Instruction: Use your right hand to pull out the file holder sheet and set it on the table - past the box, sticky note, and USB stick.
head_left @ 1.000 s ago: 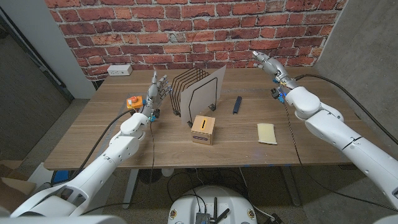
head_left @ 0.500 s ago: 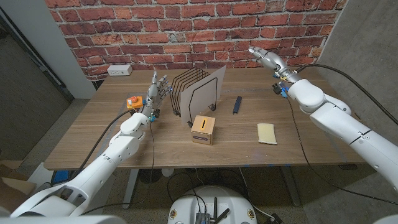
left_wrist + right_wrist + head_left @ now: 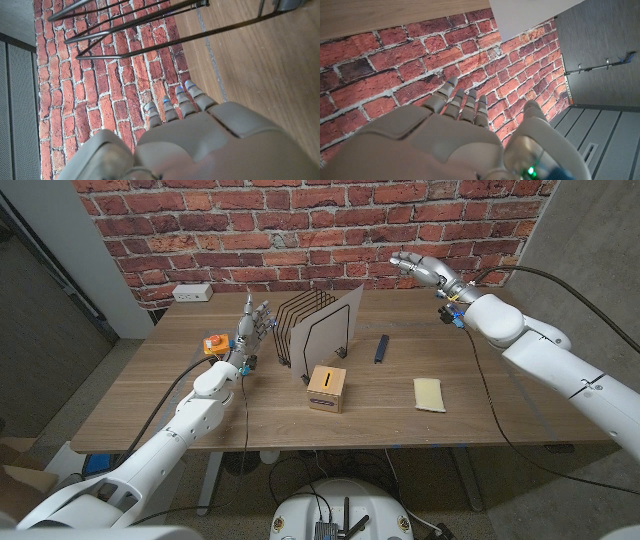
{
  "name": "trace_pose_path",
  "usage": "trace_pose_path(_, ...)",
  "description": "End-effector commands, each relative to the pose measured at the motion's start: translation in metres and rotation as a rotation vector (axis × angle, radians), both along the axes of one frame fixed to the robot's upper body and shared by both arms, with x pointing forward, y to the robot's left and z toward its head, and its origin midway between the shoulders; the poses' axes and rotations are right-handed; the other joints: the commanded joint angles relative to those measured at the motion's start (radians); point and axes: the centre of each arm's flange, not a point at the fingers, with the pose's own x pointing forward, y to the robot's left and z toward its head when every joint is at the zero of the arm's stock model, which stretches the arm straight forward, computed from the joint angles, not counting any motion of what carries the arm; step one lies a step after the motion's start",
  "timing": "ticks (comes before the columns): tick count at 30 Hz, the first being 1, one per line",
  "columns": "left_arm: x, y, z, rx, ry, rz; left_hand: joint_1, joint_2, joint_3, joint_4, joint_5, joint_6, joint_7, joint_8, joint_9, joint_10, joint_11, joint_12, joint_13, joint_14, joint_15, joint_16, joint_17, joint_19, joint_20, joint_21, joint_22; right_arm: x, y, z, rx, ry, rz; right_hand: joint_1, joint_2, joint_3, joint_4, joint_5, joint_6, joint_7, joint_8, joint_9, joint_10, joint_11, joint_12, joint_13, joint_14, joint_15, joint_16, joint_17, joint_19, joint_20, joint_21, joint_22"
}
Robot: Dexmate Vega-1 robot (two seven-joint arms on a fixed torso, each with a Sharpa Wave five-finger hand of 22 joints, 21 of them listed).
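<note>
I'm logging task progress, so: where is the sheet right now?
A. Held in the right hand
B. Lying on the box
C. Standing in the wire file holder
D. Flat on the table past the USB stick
C: the sheet stands upright in the wire file holder, while the right hand is raised, holding nothing.

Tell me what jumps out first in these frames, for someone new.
The red brick wall behind the wooden table, then the pale sheet standing tilted in the black wire file holder at mid-table. The right hand hangs open, high above the far right edge, holding nothing; the left hand stands upright beside the holder, near an orange object.
</note>
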Motion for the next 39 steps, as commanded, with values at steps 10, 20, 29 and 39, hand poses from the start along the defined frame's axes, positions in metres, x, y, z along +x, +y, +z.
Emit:
trace_pose_path(10, 0.0, 0.0, 0.0, 0.0, 0.0, 0.0, -0.003, 0.01, 0.0, 0.006, 0.007, -0.001, -0.01, 0.007, 0.001, 0.0, -0.006, 0.006, 0.005, 0.006, -0.004, 0.006, 0.003, 0.006, 0.002, 0.007, 0.006, -0.014, 0.031, 0.035, -0.34, -0.016, -0.03, 0.023, -0.001, 0.005, -0.022, -0.007, 0.014, 0.003, 0.006, 0.003, 0.009, 0.002, 0.003, -0.001, 0.009, -0.014, 0.005, -0.008, 0.013, -0.009, 0.002, 0.005)
trace_pose_path(20, 0.0, 0.0, 0.0, 0.0, 0.0, 0.0, -0.002, 0.01, 0.0, 0.006, 0.007, 0.001, -0.009, 0.008, 0.001, 0.0, -0.009, 0.006, 0.005, 0.006, -0.004, 0.006, 0.003, 0.006, 0.002, 0.007, 0.006, -0.014, 0.044, 0.037, -0.465, -0.011, -0.025, 0.033, 0.0, 0.01, -0.033, -0.008, 0.019, 0.0, 0.007, 0.003, 0.009, 0.0, 0.002, -0.002, 0.01, -0.014, 0.005, -0.014, 0.013, -0.009, 0.001, 0.005)
trace_pose_path(29, 0.0, 0.0, 0.0, 0.0, 0.0, 0.0, -0.003, 0.01, 0.0, 0.006, 0.007, 0.0, -0.009, 0.007, 0.002, 0.002, -0.008, 0.007, 0.005, 0.006, -0.004, 0.006, 0.003, 0.006, 0.002, 0.007, 0.006, -0.021, 0.056, 0.046, -0.591, -0.035, -0.056, 0.052, 0.0, 0.019, -0.05, -0.01, 0.011, -0.001, 0.003, 0.003, 0.006, -0.004, 0.0, -0.002, 0.01, -0.015, 0.004, -0.023, 0.009, -0.01, -0.002, 0.004)
trace_pose_path(39, 0.0, 0.0, 0.0, 0.0, 0.0, 0.0, -0.003, 0.01, 0.0, 0.006, 0.007, 0.0, -0.009, 0.007, 0.001, 0.001, -0.008, 0.006, 0.005, 0.006, -0.004, 0.006, 0.003, 0.006, 0.002, 0.007, 0.006, -0.028, 0.074, 0.053, -0.709, -0.055, -0.073, 0.092, -0.005, 0.037, -0.085, -0.007, -0.009, 0.001, -0.002, 0.004, -0.003, -0.011, -0.002, -0.002, 0.007, -0.016, 0.002, -0.039, 0.004, -0.011, -0.004, 0.004)
